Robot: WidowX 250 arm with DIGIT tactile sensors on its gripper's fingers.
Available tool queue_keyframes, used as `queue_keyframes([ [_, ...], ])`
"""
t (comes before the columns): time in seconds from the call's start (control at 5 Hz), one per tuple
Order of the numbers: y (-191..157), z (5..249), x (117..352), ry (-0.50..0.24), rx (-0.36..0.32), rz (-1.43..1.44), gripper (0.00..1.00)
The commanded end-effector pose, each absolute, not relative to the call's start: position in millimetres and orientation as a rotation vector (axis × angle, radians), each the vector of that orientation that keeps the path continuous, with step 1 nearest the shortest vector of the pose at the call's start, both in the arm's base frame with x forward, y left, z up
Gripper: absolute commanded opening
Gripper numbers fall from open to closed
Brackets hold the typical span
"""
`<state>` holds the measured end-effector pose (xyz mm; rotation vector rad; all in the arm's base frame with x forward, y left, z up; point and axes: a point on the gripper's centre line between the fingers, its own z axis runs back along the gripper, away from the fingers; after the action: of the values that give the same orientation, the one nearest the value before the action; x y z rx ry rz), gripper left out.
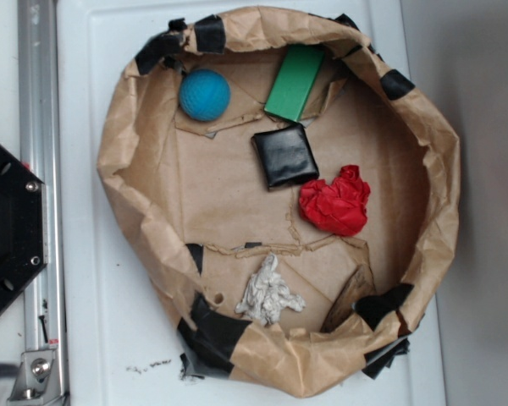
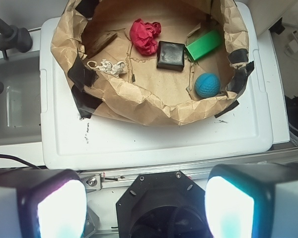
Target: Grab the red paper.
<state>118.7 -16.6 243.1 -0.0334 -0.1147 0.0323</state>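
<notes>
We see the red paper (image 1: 336, 201) lying as a crumpled wad on the floor of a shallow brown paper basin (image 1: 118, 144), toward the right side in the exterior view. Its upper left edge sits just beside, perhaps touching, the lower right corner of a black square pouch (image 1: 284, 156). Above the pouch a green block (image 1: 295, 82) leans against the basin's wall, and a blue ball (image 1: 205, 94) rests near the upper left rim. A smaller white-grey crumpled paper wad (image 1: 269, 293) lies near the lower wall, well apart from the red one. A brown wooden piece (image 1: 349, 296) rests against the wall at lower right. Black tape patches (image 1: 210, 34) mark the rim in several places.

The basin stands on a white table (image 1: 93, 321), with a metal rail (image 1: 41, 169) and a black hexagonal base plate (image 1: 8, 228) at the left edge.

In the wrist view, our end effector (image 2: 145, 208) hangs well back from the basin, over the base plate, with its two fingers (image 2: 59, 208) spread wide at the lower corners of the picture and nothing between them. From there the red paper (image 2: 145, 35) appears at the far side of the basin, left of the pouch.
</notes>
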Motion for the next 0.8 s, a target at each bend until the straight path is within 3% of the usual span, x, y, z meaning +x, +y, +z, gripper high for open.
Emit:
queue_keyframes([
  [0.0, -16.6, 243.1, 118.7, -0.115, -0.033, 0.032, 1.0],
  [0.2, -4.7, 213.4, 168.7, -0.143, 0.117, 0.069, 1.0],
  [0.4, -0.7, 196.9, 217.6, -0.169, 0.139, 0.005, 1.0],
  [0.6, -5.2, 167.6, 253.8, -0.218, 0.096, -0.131, 1.0],
])
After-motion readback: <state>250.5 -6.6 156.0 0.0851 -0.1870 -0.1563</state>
